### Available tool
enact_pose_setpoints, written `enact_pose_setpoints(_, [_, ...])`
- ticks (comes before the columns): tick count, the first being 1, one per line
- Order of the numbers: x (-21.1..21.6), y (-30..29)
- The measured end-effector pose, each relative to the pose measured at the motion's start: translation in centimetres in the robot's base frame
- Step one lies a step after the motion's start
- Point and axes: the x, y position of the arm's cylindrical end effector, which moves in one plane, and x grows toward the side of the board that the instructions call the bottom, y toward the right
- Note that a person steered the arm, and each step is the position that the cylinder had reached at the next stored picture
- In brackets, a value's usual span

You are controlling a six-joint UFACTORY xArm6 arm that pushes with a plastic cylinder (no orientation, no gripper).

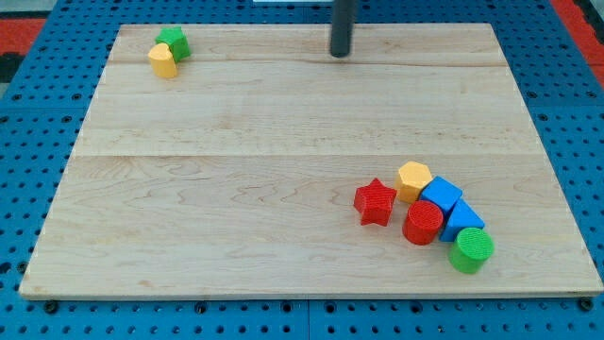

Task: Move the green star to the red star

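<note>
We rest my tip (341, 54) (bare rod, holding nothing) at the view's top, well apart from green star (174, 40) and red star (375, 201).

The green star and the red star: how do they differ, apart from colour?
The green star sits at the view's top left, the red star at the lower right. The green star touches one yellow block; the red star sits at the edge of a cluster, by a red cylinder. My tip is nearer the green star, touching neither. Both lie flat on the wooden board.
</note>
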Motion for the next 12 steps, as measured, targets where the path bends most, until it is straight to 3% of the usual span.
enact_pose_setpoints(1, [-3.2, -7.4])
enact_pose_setpoints(3, [-4.1, -22.7])
enact_pose_setpoints(4, [-2.1, -23.8])
enact_pose_setpoints(7, [10.6, -12.0])
enact_pose_setpoints(10, [18.1, -10.2])
enact_pose_setpoints(12, [21.7, 2.2])
